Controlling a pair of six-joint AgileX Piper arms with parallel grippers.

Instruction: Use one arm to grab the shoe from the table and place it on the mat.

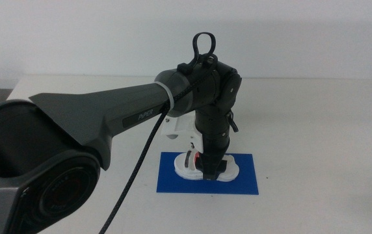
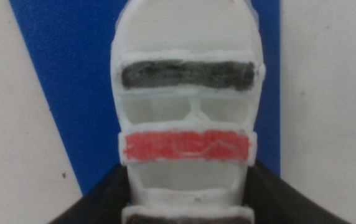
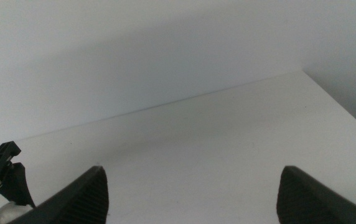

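The white strap shoe (image 1: 185, 170) lies on the blue mat (image 1: 248, 182) on the table (image 1: 316, 110). The left arm (image 1: 108, 117) reaches in from the left and points down at it. My left gripper (image 1: 211, 170) has its jaws against both sides of the shoe's middle. In the left wrist view the shoe (image 2: 187, 112) fills the space between the left gripper's (image 2: 187, 179) jaws, black and red straps showing, with the mat (image 2: 66, 74) beneath. My right gripper (image 3: 193, 180) is open and empty over bare table, out of the middle view.
A white part of the arm shows just behind the arm's wrist. The table's far edge meets a white wall (image 1: 290, 32). A black part of the left arm (image 3: 0, 168) shows at the edge of the right wrist view.
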